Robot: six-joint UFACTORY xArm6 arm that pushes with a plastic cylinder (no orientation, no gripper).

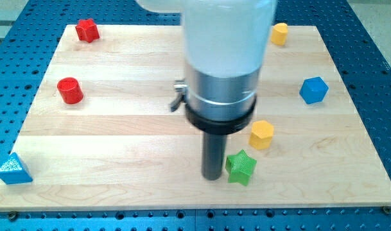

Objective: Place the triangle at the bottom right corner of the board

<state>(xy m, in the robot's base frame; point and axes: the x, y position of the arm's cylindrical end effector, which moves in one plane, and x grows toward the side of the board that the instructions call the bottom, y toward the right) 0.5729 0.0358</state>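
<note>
The blue triangle [13,169] lies at the board's bottom left corner, at the view's lower left edge. My tip [213,177] rests on the wooden board [118,141] in the lower middle, far to the right of the triangle. A green star block [241,167] sits just right of my tip, very close to it or touching. The arm's white and silver body hides the board's upper middle.
A yellow hexagonal block [262,134] sits up and right of the star. A blue cube [314,90] is at the right, a yellow block [280,33] at the top right. A red cylinder [70,90] and a red star [86,30] are at the left.
</note>
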